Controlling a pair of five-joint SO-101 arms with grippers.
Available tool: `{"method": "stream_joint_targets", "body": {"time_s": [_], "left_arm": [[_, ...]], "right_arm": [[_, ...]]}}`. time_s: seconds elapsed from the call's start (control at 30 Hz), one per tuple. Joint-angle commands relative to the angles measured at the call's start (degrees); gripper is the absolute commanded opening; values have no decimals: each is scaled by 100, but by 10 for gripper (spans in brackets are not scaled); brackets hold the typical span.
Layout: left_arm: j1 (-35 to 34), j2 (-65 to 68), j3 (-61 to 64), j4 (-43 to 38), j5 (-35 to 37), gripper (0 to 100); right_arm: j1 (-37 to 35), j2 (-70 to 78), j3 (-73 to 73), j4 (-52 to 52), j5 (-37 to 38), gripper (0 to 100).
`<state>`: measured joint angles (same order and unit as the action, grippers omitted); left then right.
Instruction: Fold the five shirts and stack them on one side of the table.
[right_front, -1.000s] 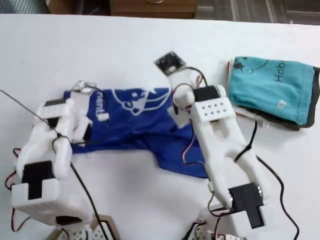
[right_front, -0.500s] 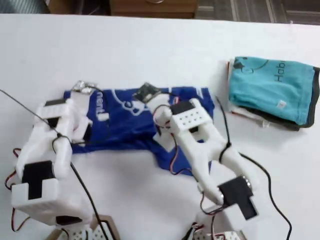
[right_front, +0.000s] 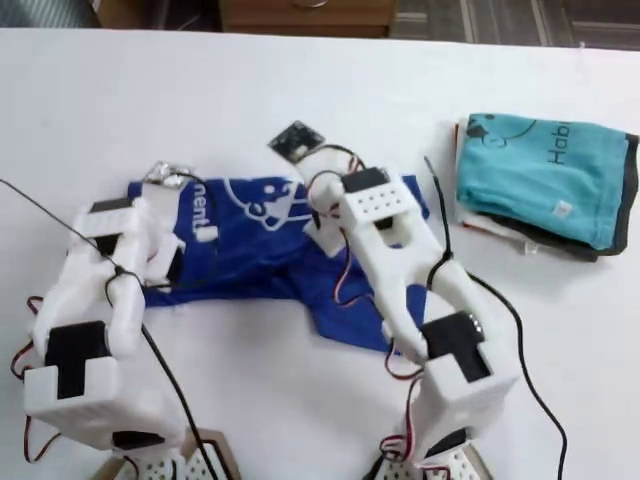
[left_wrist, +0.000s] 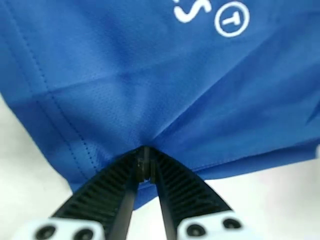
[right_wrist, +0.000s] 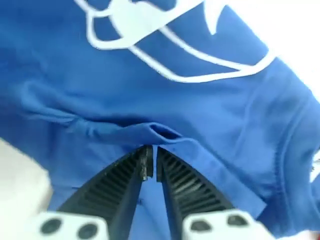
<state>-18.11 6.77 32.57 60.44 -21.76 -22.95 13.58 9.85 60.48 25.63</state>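
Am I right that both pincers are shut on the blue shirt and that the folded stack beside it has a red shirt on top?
Not quite: the high view shows a teal shirt, not red, on top of the stack. The left pincer and right pincer are shut on the blue shirt.

The white table (right_front: 200, 90) is carrying a blue shirt (right_front: 260, 245), which is lying rumpled and partly folded across its middle, the white print facing up and one corner trailing toward the near edge. Well apart from it, toward the right side, a stack of folded shirts (right_front: 560, 205) is resting flat on the tabletop. A teal shirt (right_front: 520, 165) is sitting on top, a dark shirt (right_front: 629, 210) is showing along the outer edge beneath it, and a pale layer (right_front: 490, 228) is peeking out at the bottom.
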Motion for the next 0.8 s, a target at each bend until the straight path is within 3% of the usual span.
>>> {"method": "stream_joint_targets", "body": {"time_s": [0.0, 0.2, 0.5, 0.6, 0.77], "left_arm": [[-149, 9, 4, -202, -9, 27], [-149, 9, 4, -202, -9, 27], [-149, 9, 13, -202, -9, 27], [-149, 9, 13, -202, -9, 27], [-149, 9, 4, -202, -9, 27]], "right_arm": [[136, 303, -484, -75, 26, 20], [-22, 629, -703, 136, 26, 20], [198, -1042, 114, 1042, 70, 20], [233, -1402, 905, 866, 79, 20], [690, -1446, 1960, -330, 88, 20]]}}
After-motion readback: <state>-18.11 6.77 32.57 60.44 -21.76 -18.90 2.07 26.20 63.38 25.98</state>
